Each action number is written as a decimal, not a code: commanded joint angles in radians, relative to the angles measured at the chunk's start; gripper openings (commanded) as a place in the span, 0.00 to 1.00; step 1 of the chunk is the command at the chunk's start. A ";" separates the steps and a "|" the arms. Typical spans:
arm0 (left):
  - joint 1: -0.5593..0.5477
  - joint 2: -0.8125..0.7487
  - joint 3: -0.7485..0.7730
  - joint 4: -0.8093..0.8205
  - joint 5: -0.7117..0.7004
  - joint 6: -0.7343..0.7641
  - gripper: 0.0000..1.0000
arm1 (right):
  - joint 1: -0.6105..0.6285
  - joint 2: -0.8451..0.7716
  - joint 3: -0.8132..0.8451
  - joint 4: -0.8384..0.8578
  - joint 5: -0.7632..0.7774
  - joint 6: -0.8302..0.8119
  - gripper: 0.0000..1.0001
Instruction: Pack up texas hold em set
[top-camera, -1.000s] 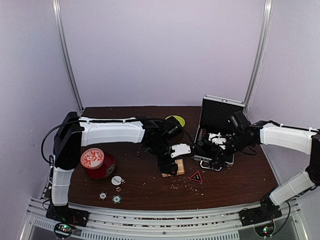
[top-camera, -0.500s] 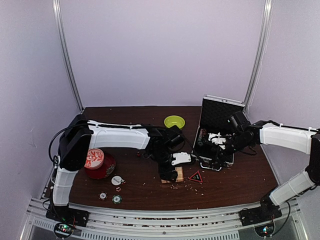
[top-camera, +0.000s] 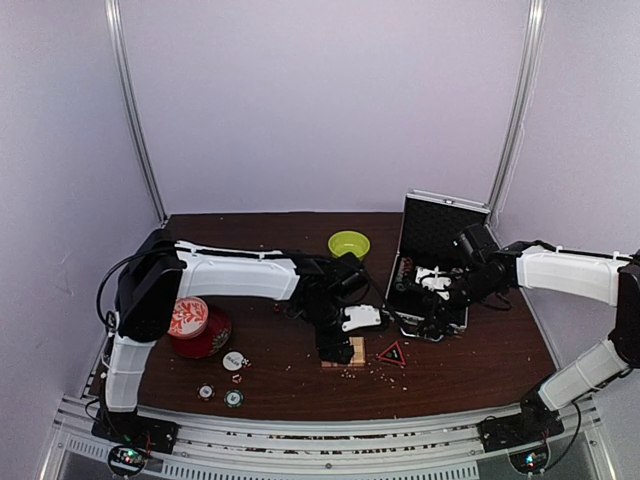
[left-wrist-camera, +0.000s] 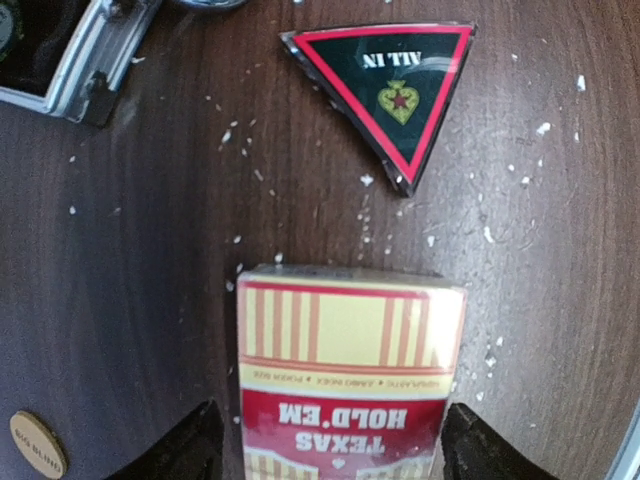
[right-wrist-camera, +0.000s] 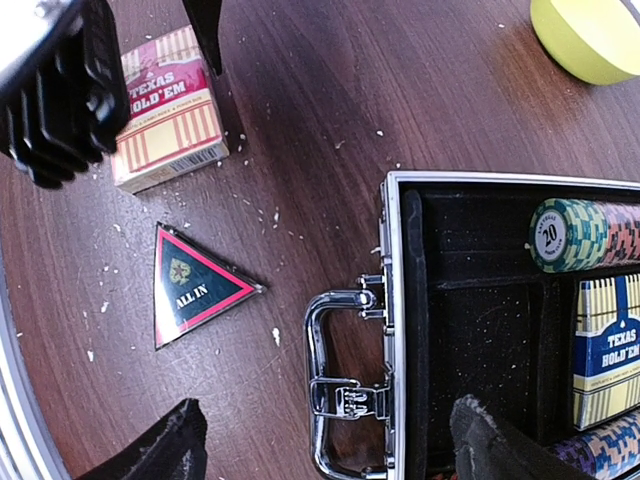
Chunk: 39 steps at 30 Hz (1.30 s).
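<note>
The silver case stands open at the right, its lid upright. Its black lining holds chip rows and one card deck. A second red-and-cream Texas Hold'em deck lies flat on the table left of the case. My left gripper is open and straddles the deck, with a thin gap at the left finger. My right gripper is open and hovers over the case's chrome handle, holding nothing. A black-and-red "ALL IN" triangle lies between deck and case.
A lime-green bowl sits behind the left arm. A red-and-white patterned tin stands at the left. A white button and two chips lie near the front left edge. A "big blind" button is beside the deck. White crumbs dot the table.
My left gripper has come down with the deck, setting it on the table, and its jaws have spread wider round it. The right arm has barely moved.
</note>
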 joint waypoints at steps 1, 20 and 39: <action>0.005 -0.162 -0.041 0.063 -0.077 -0.009 0.77 | 0.001 0.004 0.038 0.003 -0.014 0.008 0.85; 0.222 -0.521 -0.312 0.358 -0.526 -0.321 0.89 | 0.245 0.278 0.538 -0.288 0.082 0.061 0.86; 0.265 -0.623 -0.387 0.409 -0.637 -0.340 0.89 | 0.527 0.558 0.654 -0.341 0.238 0.109 0.96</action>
